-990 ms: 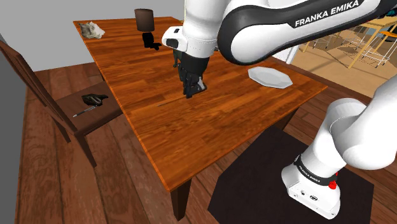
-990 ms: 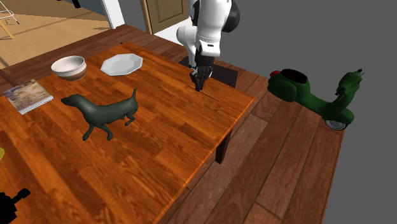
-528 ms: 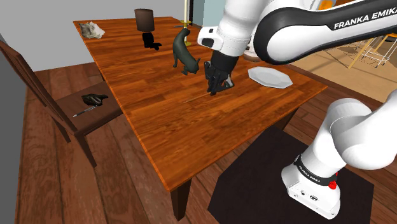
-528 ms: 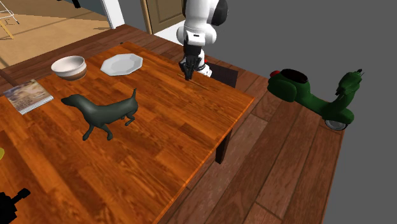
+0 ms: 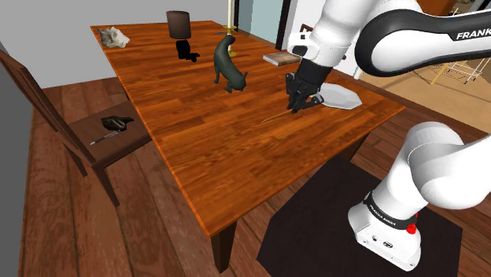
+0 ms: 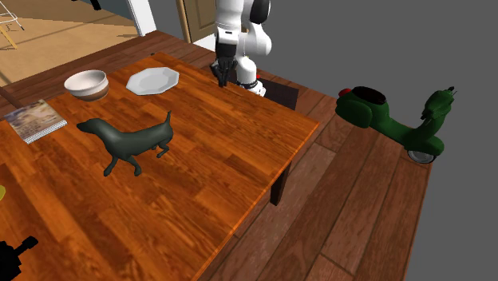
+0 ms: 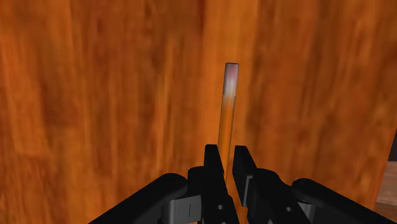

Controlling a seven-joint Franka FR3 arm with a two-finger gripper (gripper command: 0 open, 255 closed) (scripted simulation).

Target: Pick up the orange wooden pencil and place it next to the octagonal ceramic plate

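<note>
Slippage worries us: our pincer (image 7: 227,153) grips the orange pencil (image 7: 228,108) near one end, so it could pivot and drop short of the plate (image 5: 344,96).

Glossy, grained wooden table (image 5: 204,153) (pencil (image 7: 227,114) smooth).

You're in a home, dining room by the look. Wooden dining table (image 5: 236,153), chair (image 5: 39,98) beside it, plank floor (image 6: 359,215), panelled door (image 6: 195,16). Bowl (image 6: 86,83), plate (image 6: 153,81), book (image 6: 33,120) laid out. Green scooter (image 6: 395,120) stands nearby.
</note>
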